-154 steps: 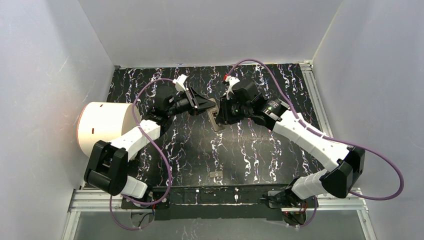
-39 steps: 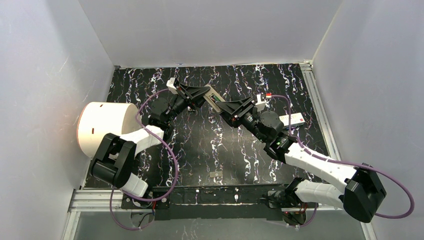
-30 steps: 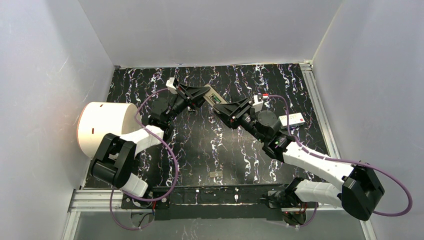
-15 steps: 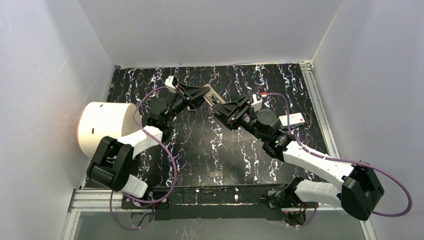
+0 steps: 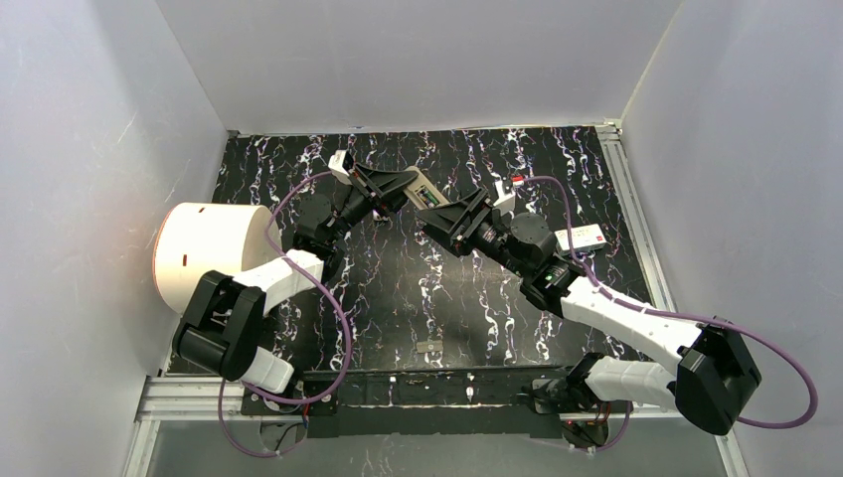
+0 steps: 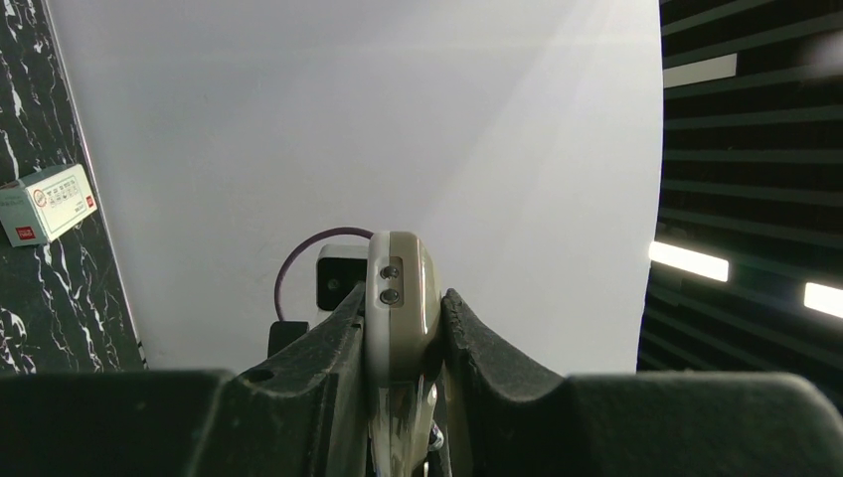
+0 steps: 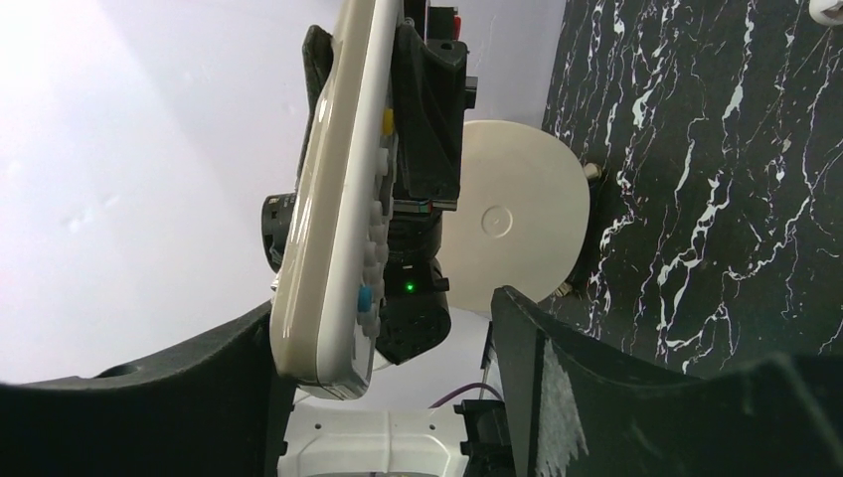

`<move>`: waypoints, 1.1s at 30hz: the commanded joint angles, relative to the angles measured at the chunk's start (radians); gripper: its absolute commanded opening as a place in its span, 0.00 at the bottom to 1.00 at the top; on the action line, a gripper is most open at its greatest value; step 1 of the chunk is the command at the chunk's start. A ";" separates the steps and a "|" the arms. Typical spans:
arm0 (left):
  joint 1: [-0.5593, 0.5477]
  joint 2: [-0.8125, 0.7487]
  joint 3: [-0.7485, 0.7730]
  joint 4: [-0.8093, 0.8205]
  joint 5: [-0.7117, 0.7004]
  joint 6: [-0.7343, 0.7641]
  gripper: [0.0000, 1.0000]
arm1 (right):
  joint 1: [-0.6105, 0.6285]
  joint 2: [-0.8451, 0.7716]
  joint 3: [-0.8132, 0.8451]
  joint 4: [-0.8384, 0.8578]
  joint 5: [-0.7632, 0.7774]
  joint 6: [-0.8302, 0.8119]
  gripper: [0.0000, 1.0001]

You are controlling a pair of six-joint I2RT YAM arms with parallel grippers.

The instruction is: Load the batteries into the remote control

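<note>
The beige remote control (image 5: 422, 191) hangs in the air over the back of the table, with my left gripper (image 5: 398, 187) shut on its upper end. In the left wrist view the remote control (image 6: 399, 288) is pinched edge-on in my left gripper (image 6: 403, 333). My right gripper (image 5: 447, 212) stands open round the lower end. In the right wrist view the remote control (image 7: 338, 199), buttons facing right, rests against the left finger, with a wide gap to the other finger of my right gripper (image 7: 388, 353). A greenish patch shows in the remote's back; no loose batteries can be made out.
A white round container (image 5: 204, 253) stands at the left edge, behind the left arm. A small white box with red print (image 5: 582, 238) lies at the right. A small grey piece (image 5: 429, 347) lies near the front edge. White walls enclose the black marbled table (image 5: 398, 298).
My right gripper has opened its jaws wide and shifted slightly up and left along the remote. The left gripper keeps its hold on the remote, almost unmoved.
</note>
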 commanded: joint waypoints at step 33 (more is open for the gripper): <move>-0.003 -0.042 0.023 0.054 0.011 -0.022 0.00 | -0.002 -0.055 0.027 0.093 0.104 0.001 0.55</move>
